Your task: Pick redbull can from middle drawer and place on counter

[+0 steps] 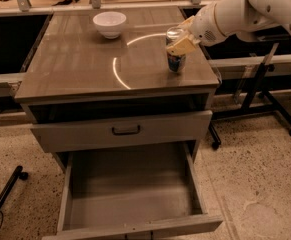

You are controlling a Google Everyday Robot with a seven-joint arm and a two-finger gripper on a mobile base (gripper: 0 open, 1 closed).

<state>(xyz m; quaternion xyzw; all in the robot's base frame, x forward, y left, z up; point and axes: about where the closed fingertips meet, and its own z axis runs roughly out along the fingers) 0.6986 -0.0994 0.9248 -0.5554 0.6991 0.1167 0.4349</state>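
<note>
The redbull can (176,59), with a silver top and blue-and-silver body, stands upright at the right side of the counter (85,59), its base on or just above the top. My gripper (181,40) reaches in from the upper right, and its tan fingers (183,45) are closed around the can's upper half. The middle drawer (130,184) is pulled wide open below, and its bare bottom holds nothing.
A white bowl (109,23) sits at the back of the counter. A shut drawer front with a black bar handle (126,130) is above the open drawer. Black stand legs with casters (265,99) are to the right, and a dark leg (5,194) lies at lower left.
</note>
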